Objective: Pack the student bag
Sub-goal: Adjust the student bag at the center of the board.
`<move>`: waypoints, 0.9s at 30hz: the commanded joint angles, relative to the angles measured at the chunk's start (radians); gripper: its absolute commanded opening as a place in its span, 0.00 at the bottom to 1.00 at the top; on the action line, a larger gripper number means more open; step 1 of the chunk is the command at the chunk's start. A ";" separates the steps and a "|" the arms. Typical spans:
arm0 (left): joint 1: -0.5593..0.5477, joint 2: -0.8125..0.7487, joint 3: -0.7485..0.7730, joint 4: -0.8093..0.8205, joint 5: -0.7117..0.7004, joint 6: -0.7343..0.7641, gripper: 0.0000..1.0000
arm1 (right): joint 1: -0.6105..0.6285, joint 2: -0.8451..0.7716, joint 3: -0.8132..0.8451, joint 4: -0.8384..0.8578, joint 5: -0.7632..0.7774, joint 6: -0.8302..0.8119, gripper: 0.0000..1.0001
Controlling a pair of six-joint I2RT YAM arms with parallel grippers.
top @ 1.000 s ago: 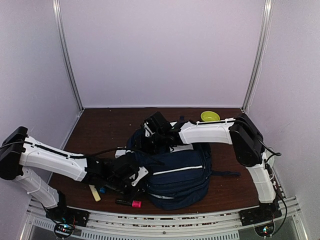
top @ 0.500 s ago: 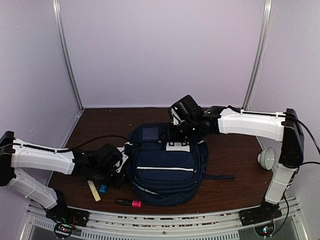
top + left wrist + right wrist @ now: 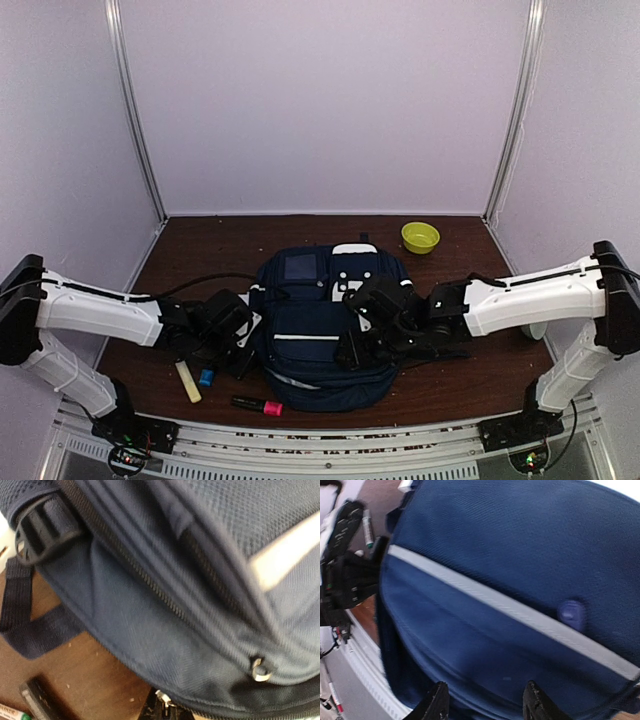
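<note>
The student bag (image 3: 320,330), navy blue with white stripes and patches, lies flat in the middle of the table. It fills the left wrist view (image 3: 150,615) and the right wrist view (image 3: 510,580). My left gripper (image 3: 240,335) is at the bag's left edge. Its fingers are together at the bottom of the left wrist view, shut on a metal zipper pull (image 3: 164,698). My right gripper (image 3: 355,350) hovers over the bag's front panel, open and empty (image 3: 487,702), with the bag's white stripe (image 3: 510,610) just beyond the fingertips.
A green bowl (image 3: 420,237) stands at the back right. A yellow highlighter (image 3: 188,385), a small blue item (image 3: 205,378) and a black-and-pink marker (image 3: 258,405) lie near the front edge, left of the bag. A strap with a black buckle (image 3: 42,527) trails onto the table.
My right arm has swung from the bag's back edge round to its front right, gripper now low over the front panel. The bag lies flatter. My left gripper stays at the bag's left edge.
</note>
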 commanded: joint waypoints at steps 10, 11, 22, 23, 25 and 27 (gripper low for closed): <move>0.235 0.163 0.267 -0.074 0.053 0.148 0.00 | 0.000 0.370 0.225 0.295 -0.187 0.072 0.50; 0.254 0.176 0.288 -0.084 0.053 0.160 0.00 | -0.008 0.397 0.262 0.300 -0.188 0.076 0.49; 0.393 0.261 0.443 -0.204 0.061 0.215 0.00 | -0.128 0.674 0.576 0.238 -0.163 0.073 0.49; 0.392 0.259 0.415 -0.197 0.076 0.212 0.00 | -0.136 0.677 0.578 0.238 -0.163 0.078 0.49; 0.390 0.236 0.328 -0.155 0.114 0.199 0.00 | -0.147 0.670 0.561 0.247 -0.159 0.088 0.49; 0.385 0.206 0.244 -0.115 0.160 0.166 0.00 | -0.151 0.654 0.537 0.265 -0.148 0.096 0.49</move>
